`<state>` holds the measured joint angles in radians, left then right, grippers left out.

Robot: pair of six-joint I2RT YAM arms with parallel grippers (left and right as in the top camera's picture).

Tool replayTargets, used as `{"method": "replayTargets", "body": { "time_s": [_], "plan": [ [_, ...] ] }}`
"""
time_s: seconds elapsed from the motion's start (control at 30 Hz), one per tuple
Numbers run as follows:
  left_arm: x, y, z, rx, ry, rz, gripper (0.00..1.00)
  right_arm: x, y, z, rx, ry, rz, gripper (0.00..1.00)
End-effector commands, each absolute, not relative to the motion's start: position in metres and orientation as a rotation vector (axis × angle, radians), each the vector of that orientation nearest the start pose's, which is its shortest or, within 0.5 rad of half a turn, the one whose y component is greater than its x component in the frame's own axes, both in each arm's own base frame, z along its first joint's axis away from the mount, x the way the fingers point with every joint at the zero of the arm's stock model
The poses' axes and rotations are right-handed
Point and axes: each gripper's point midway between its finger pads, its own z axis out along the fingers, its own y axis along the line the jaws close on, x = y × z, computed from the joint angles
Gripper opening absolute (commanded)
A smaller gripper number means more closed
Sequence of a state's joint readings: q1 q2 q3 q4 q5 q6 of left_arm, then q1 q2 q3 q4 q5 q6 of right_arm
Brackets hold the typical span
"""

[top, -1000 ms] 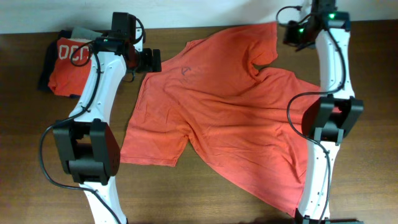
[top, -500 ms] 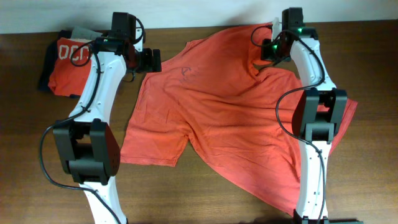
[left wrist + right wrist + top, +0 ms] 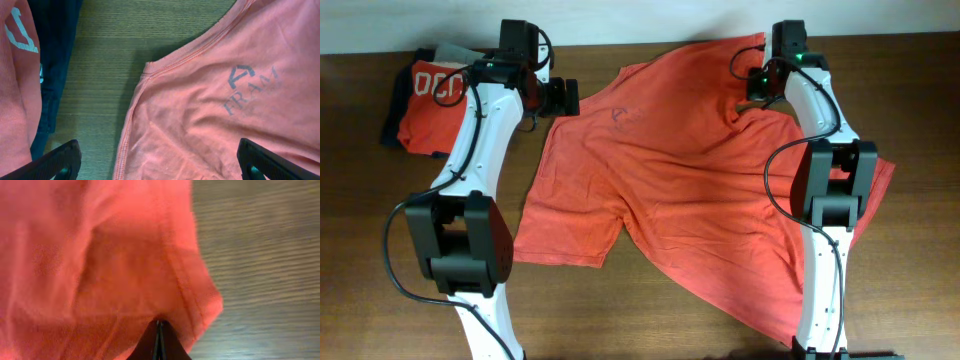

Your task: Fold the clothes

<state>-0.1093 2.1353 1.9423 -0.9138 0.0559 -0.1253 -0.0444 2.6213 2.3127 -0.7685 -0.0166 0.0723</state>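
Note:
The clothes, a coral-red T-shirt (image 3: 670, 180), lie spread across the wooden table with a dark chest logo (image 3: 250, 85) facing up. My left gripper (image 3: 563, 97) hovers open at the shirt's left shoulder. In the left wrist view its black fingertips (image 3: 60, 160) straddle the shoulder seam and hold nothing, the gripper (image 3: 162, 165) wide apart. My right gripper (image 3: 755, 85) sits at the shirt's far right sleeve. In the right wrist view that gripper (image 3: 159, 330) is shut and empty, its tips at the red cloth (image 3: 100, 255) near its hemmed edge.
A pile of other garments (image 3: 425, 95), red with white lettering over dark navy, lies at the far left corner, close to my left arm. The dark garment (image 3: 55, 60) shows beside the shirt's shoulder. Bare wood (image 3: 620, 310) lies along the front edge.
My right gripper has come down onto the shirt's sleeve, staying shut. The left arm has not moved.

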Motion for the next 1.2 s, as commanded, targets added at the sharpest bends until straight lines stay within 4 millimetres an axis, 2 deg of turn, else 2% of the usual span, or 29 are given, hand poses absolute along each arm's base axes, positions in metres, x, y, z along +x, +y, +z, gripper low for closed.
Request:
{"method": "replayTargets", "body": {
  "time_s": [0.0, 0.2, 0.27, 0.37, 0.43, 0.5, 0.63, 0.7, 0.83, 0.9, 0.97, 1.1, 1.17],
  "plan": [
    [0.52, -0.066, 0.137, -0.008, 2.666, -0.163, 0.99, 0.618, -0.056, 0.009, 0.2, 2.624, -0.123, 0.04],
    [0.52, -0.066, 0.137, -0.008, 2.665, -0.163, 0.99, 0.631, -0.076, 0.024, 0.236, 2.55, -0.129, 0.06],
    [0.52, -0.066, 0.137, -0.008, 2.666, -0.163, 0.99, 0.638, -0.081, 0.036, 0.245, 2.514, -0.13, 0.34],
    [0.52, -0.066, 0.137, -0.008, 2.666, -0.163, 0.99, 0.644, -0.083, 0.065, 0.245, 2.468, -0.122, 0.45],
    [0.52, -0.066, 0.137, -0.008, 2.666, -0.163, 0.99, 0.644, -0.083, 0.098, 0.244, 2.443, -0.121, 0.48],
    [0.52, -0.066, 0.137, -0.008, 2.666, -0.163, 0.99, 0.635, -0.082, 0.132, 0.244, 2.441, -0.121, 0.49],
    [0.52, -0.066, 0.137, -0.008, 2.666, -0.163, 0.99, 0.594, -0.078, 0.194, 0.247, 2.493, -0.122, 0.48],
    [0.52, -0.066, 0.137, -0.008, 2.666, -0.163, 0.99, 0.569, -0.076, 0.214, 0.254, 2.537, -0.123, 0.33],
    [0.52, -0.066, 0.137, -0.008, 2.666, -0.163, 0.99, 0.519, -0.08, 0.234, 0.429, 2.615, -0.093, 0.04],
    [0.52, -0.066, 0.137, -0.008, 2.666, -0.163, 0.99, 0.501, -0.081, 0.239, 0.488, 2.647, -0.082, 0.04],
    [0.52, -0.066, 0.137, -0.008, 2.666, -0.163, 0.99, 0.499, -0.074, 0.244, 0.462, 2.646, -0.01, 0.04],
    [0.52, -0.066, 0.137, -0.008, 2.666, -0.163, 0.99, 0.5, -0.037, 0.258, 0.384, 2.63, 0.296, 0.04],
    [0.52, -0.066, 0.137, -0.008, 2.666, -0.163, 0.99, 0.497, -0.023, 0.265, 0.355, 2.623, 0.391, 0.04]
  ]
}}
